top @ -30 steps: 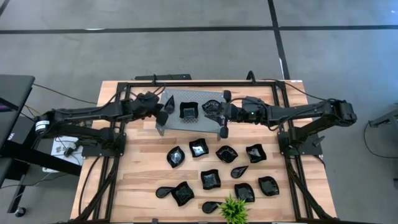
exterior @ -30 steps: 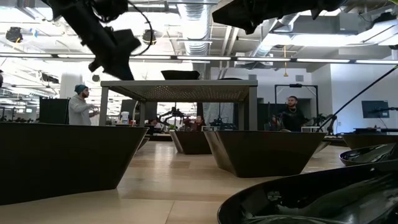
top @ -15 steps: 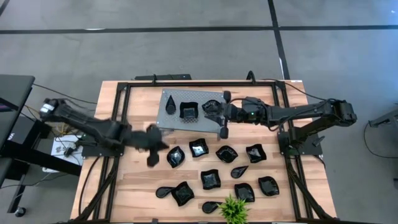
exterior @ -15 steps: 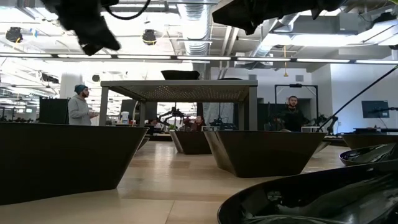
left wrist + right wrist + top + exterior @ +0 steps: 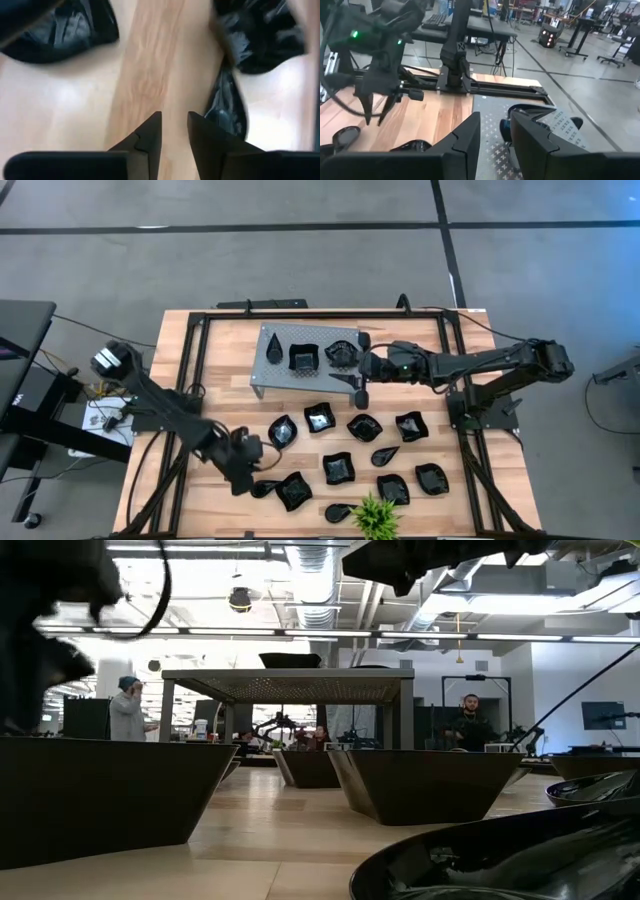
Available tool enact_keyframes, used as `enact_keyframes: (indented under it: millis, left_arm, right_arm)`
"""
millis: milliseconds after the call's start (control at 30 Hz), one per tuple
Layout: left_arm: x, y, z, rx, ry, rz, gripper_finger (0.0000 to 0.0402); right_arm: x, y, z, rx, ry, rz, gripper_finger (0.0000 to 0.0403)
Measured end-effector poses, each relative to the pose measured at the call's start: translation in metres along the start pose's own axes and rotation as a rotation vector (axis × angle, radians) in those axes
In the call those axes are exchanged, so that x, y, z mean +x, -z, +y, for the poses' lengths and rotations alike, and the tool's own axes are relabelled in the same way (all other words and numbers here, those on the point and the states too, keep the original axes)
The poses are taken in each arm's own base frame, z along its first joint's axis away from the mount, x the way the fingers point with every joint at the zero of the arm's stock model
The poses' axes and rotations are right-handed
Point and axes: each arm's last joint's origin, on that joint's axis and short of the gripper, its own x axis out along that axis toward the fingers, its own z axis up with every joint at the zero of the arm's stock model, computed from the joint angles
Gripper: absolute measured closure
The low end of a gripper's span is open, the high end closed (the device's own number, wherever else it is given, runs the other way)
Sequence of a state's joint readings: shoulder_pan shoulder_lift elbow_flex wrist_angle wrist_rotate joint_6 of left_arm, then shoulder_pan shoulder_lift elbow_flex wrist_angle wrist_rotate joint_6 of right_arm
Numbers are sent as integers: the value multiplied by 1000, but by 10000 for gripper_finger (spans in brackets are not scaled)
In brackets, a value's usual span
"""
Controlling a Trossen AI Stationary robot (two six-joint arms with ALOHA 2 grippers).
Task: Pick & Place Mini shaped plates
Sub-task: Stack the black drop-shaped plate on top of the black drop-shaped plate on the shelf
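Left pincer (image 5: 240, 470) is low near the worktop's (image 5: 225, 420) front-left corner, fingers parted over bare wood, gripping nothing, a teardrop plate (image 5: 264, 489) just beside it. The mini shaped plates (image 5: 338, 468) are scattered across the front half, three more on the grey stand (image 5: 275, 370) at the back edge. They look glossy, rigid, light and likely slippery, so pinching a raised rim seems best. Right pincer (image 5: 357, 367) hangs over the stand, fingers apart and empty. The plant (image 5: 376, 518) hides part of the front row, and the left wrist view is smeared
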State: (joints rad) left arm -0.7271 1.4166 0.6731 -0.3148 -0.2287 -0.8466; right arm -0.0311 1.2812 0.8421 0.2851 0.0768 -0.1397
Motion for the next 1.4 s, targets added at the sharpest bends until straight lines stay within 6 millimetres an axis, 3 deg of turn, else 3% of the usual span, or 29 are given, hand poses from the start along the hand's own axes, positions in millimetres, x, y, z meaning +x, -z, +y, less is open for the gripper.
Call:
enact_keyframes:
  millis: [200, 800, 900, 1000, 1067, 1233, 1400]
  left_arm:
    - [24, 13, -13, 13, 17, 16, 300]
    - [40, 16, -17, 27, 15, 8, 303]
    - [39, 16, -17, 46, 5, -8, 328]
    - [38, 15, -16, 43, 4, -16, 383]
    - [37, 14, -17, 42, 5, -20, 392]
    - [25, 7, -14, 20, 3, -63, 396]
    - [-17, -8, 0, -13, -56, -187, 397]
  right_arm:
    - [0, 2, 0, 9, -2, 22, 301]
    - [0, 2, 0, 9, 0, 23, 301]
    - [0, 2, 0, 9, 1, 20, 301]
    - [0, 2, 0, 9, 1, 20, 301]
    - [0, 2, 0, 9, 1, 20, 301]
    - [0, 2, 0, 9, 1, 16, 301]
    - [0, 1, 0, 9, 2, 14, 301]
